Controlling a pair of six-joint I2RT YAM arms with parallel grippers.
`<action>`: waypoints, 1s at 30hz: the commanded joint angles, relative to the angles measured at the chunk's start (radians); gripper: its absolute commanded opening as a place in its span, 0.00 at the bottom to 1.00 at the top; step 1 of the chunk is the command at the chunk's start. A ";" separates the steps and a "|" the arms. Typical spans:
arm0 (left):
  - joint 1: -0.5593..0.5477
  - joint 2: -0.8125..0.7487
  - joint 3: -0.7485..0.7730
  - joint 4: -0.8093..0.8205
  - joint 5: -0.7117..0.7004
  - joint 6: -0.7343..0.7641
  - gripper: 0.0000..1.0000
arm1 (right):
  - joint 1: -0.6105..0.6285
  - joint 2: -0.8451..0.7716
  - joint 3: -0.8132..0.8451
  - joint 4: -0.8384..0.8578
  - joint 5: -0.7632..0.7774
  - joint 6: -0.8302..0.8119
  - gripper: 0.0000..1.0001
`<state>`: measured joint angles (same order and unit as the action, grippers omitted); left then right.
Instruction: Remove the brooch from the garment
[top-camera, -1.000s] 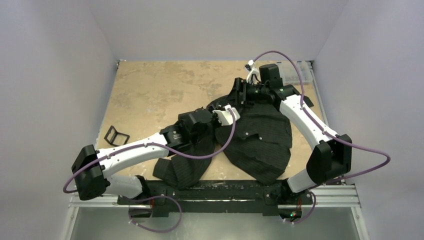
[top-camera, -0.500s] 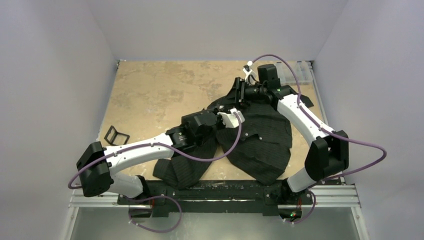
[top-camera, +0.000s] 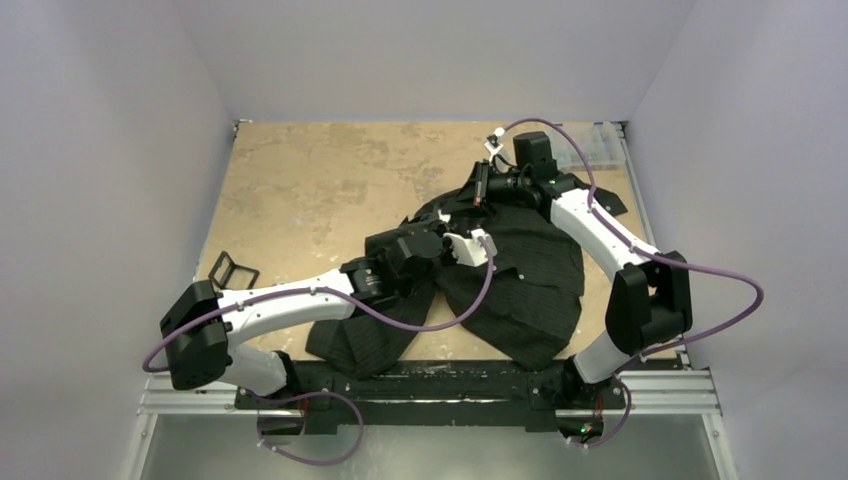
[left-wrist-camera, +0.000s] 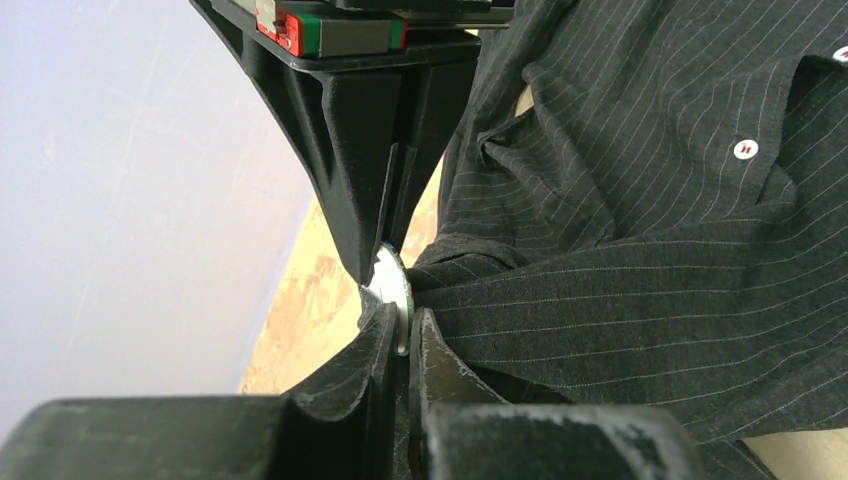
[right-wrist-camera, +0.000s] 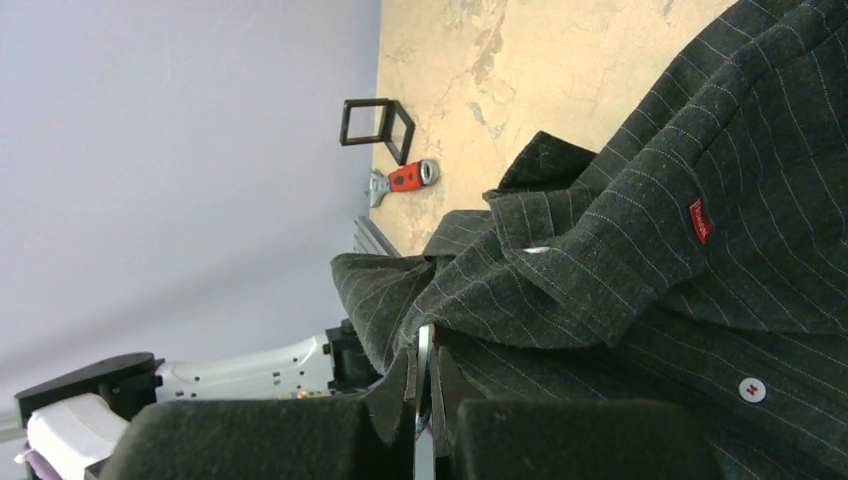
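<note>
The garment (top-camera: 530, 290) is a black pinstriped shirt crumpled at the middle of the table. The brooch (left-wrist-camera: 392, 285) is a small silver disc seen edge-on at a bunched fold of the garment (left-wrist-camera: 650, 250). My left gripper (left-wrist-camera: 403, 325) is shut on its lower edge. My right gripper (left-wrist-camera: 383, 262) comes from the opposite side and is shut on its upper edge. In the right wrist view the brooch (right-wrist-camera: 424, 340) shows as a thin bright sliver between the pinched fingers of my right gripper (right-wrist-camera: 424, 355), with the garment (right-wrist-camera: 650, 200) draped over it. From above, both grippers meet over the collar area.
A small black frame (top-camera: 232, 270) lies near the table's left edge, also the black frame (right-wrist-camera: 377, 125) with a red-and-silver tool (right-wrist-camera: 405, 178) beside it. A clear plastic box (top-camera: 600, 140) sits at the back right. A red tag (right-wrist-camera: 700, 220) and pale buttons (left-wrist-camera: 745, 149) mark the cloth.
My right gripper has swung left toward the left gripper and gone from open to shut on the brooch. The left arm has crept slightly right, still shut.
</note>
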<state>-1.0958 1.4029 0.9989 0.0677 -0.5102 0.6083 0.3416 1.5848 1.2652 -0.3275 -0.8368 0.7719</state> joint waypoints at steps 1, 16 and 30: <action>0.003 0.000 0.018 0.094 -0.027 0.022 0.08 | 0.003 -0.006 -0.008 0.052 -0.091 0.007 0.00; 0.324 -0.312 0.046 -0.497 0.870 -0.403 0.74 | -0.052 -0.046 0.017 -0.019 -0.009 -0.433 0.00; 0.569 -0.158 0.113 -0.190 1.346 -0.710 0.61 | -0.019 -0.189 -0.009 0.027 -0.170 -0.854 0.00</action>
<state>-0.5343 1.2201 1.0859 -0.3145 0.6773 -0.0185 0.2974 1.4208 1.2297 -0.2764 -0.9012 0.0658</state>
